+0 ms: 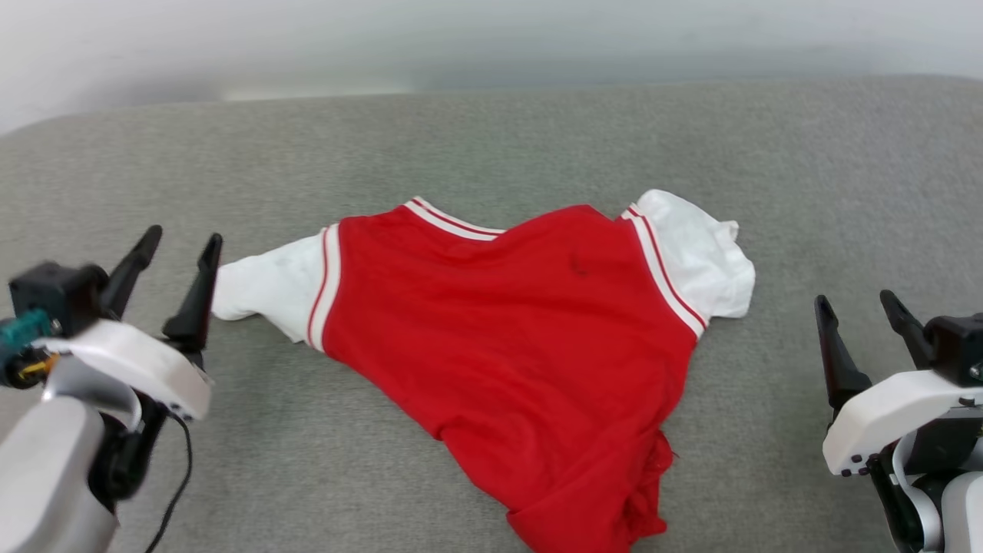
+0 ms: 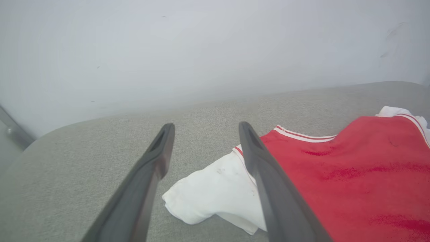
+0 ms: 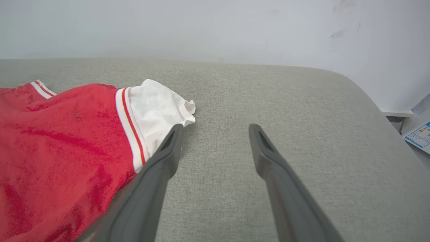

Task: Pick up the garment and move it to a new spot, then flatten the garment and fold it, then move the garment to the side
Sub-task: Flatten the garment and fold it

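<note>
Garment (image 1: pixel 522 330) spread on grey surface (image 1: pixel 491 146).
We see left gripper (image 1: pixel 184 235) wide, empty, white sleeve (image 1: pixel 265 288) just beside its right finger; right gripper (image 1: pixel 854 298) wide, empty, other sleeve (image 1: pixel 706 261) to its left.

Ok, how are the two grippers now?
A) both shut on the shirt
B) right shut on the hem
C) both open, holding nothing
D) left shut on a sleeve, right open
C: the left gripper and right gripper show spread fingers, the shirt lying loose between them.
</note>
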Motion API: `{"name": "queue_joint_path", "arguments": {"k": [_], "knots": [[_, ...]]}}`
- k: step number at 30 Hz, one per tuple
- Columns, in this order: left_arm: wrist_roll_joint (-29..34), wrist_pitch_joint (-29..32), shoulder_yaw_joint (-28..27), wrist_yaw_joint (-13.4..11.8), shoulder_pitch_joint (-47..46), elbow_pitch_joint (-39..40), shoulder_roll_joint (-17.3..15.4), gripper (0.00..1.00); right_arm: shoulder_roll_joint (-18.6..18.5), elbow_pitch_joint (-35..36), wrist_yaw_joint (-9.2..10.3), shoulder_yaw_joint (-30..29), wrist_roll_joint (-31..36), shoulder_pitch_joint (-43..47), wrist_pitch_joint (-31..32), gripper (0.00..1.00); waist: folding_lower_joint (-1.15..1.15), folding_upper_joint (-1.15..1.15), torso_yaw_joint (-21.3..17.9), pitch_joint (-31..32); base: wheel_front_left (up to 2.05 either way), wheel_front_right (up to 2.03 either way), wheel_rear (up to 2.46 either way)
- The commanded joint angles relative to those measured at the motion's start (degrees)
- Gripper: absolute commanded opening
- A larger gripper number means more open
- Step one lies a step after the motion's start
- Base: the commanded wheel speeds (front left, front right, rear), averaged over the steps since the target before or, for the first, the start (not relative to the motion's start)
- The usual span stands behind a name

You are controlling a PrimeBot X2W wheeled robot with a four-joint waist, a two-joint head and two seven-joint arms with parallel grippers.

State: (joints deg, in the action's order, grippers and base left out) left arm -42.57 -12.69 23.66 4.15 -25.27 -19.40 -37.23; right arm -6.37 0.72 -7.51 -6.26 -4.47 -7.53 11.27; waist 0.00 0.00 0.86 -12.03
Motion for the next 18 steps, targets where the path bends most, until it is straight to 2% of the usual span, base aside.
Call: {"name": "queue_joint_path", "arguments": {"k": [1, 9, 12, 18], "knots": [[0.9, -1.0, -0.5, -0.8, 1.8, 1.8, 0.3, 1.0, -0.8, 0.6, 0.04, 0.6, -0.5, 0.6, 1.0, 1.0, 0.0, 0.0, 1.1, 1.1, 0.0, 0.0, 0.0], [5.3, -2.6, -7.1, -7.2, 14.2, 17.1, 5.3, 1.0, -7.0, 1.1, 0.04, 7.0, -5.2, -2.4, 17.0, 1.0, 0.0, 0.0, 4.9, 1.7, 0.0, 0.0, 0.0], [7.3, -2.5, -8.5, -8.0, 17.7, 20.7, 7.4, 1.0, -8.9, -0.7, 0.04, 8.4, -5.8, -4.9, 23.9, 1.0, 0.0, 0.0, 6.4, 1.1, 0.0, 0.0, 0.0], [9.8, -2.5, -7.8, -6.8, 20.3, 23.0, 9.3, 1.0, -11.3, -6.9, 0.04, 9.5, -5.8, -11.0, 34.2, 1.0, 0.0, 0.0, 9.7, -0.3, 0.0, 0.0, 0.0]]}}
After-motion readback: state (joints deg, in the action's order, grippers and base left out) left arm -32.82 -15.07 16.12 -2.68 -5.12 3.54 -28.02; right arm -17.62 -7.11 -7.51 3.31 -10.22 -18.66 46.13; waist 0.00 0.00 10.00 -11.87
